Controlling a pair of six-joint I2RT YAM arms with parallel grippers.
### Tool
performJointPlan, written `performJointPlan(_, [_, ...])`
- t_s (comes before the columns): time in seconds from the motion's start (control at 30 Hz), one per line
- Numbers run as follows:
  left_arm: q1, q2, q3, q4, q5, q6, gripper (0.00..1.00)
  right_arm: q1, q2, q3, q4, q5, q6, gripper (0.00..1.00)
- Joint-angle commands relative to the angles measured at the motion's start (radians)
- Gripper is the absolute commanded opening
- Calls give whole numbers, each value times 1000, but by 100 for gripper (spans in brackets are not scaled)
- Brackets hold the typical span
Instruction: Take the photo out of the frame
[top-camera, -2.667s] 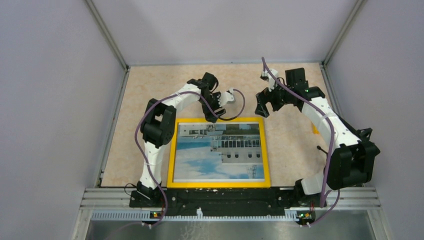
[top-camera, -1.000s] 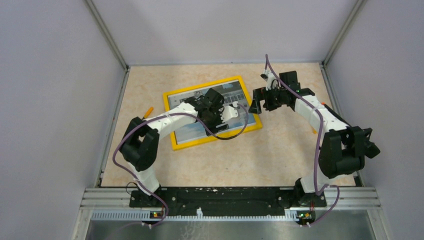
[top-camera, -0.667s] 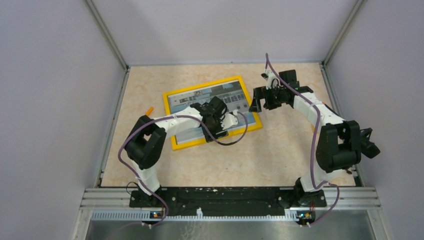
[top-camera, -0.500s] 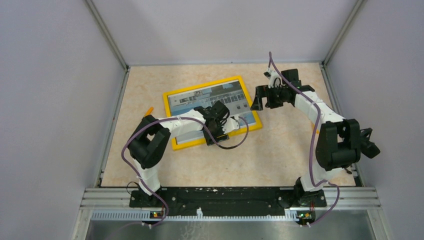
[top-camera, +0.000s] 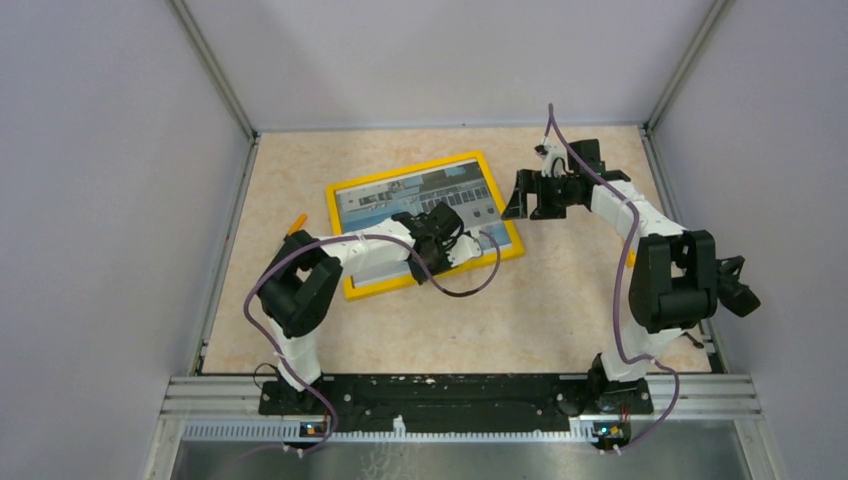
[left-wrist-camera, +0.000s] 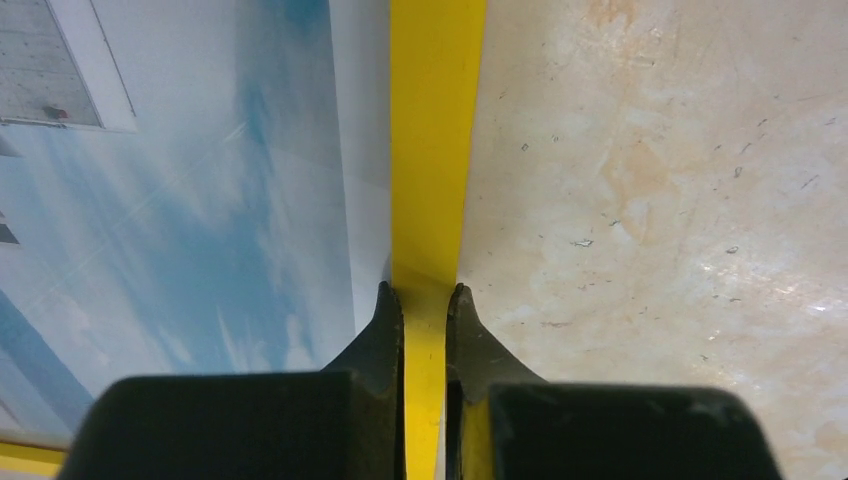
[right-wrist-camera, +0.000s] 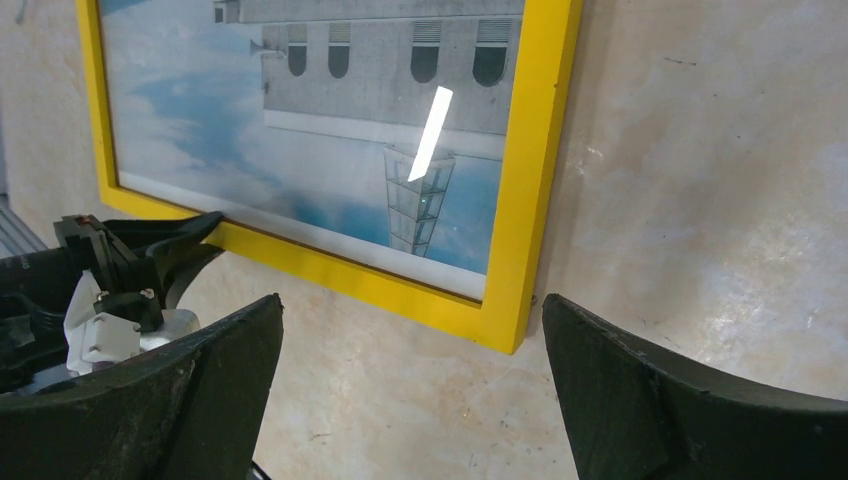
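The frame (top-camera: 349, 289) lies face up on the table (top-camera: 560, 300), in the middle of the far half and turned at a slant, so that its right end sits farther back than its left. The photo (top-camera: 400, 195) is inside it, behind the yellow border, showing the white building, blue sky and clouds.

The left gripper (top-camera: 420, 268) reaches in from the near left and sits on the frame's near border, near the middle. In the left wrist view, its fingers (left-wrist-camera: 385, 320) are drawn narrow around the yellow strip (left-wrist-camera: 435, 150), pinching it. One finger is on the side of the photo (left-wrist-camera: 180, 200) and the other on the side of the bare table (left-wrist-camera: 650, 200).

The right gripper (top-camera: 522, 195) hangs just beside the frame's right end, apart from it and holding nothing. Its own camera shows the right gripper (right-wrist-camera: 410, 310) spread wide, with the frame's corner (right-wrist-camera: 530, 180) between and beyond the two fingers. A bright streak of glare crosses the photo (right-wrist-camera: 300, 150) there, and the marbled table (right-wrist-camera: 700, 150) runs alongside.

A small orange piece (top-camera: 297, 222) lies on the table just left of the frame.
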Motion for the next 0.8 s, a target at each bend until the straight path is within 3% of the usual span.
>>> performJointPlan(0.0, [11, -62, 71, -40, 84, -45, 0, -38, 26, 28, 24, -88, 81, 99])
performJointPlan(0.47, [31, -275, -5, 59, 107, 3, 0, -47, 123, 0, 22, -235, 206, 98])
performJointPlan(0.77, [40, -359, -88, 141, 83, 34, 0, -50, 165, -52, 134, -352, 373, 93])
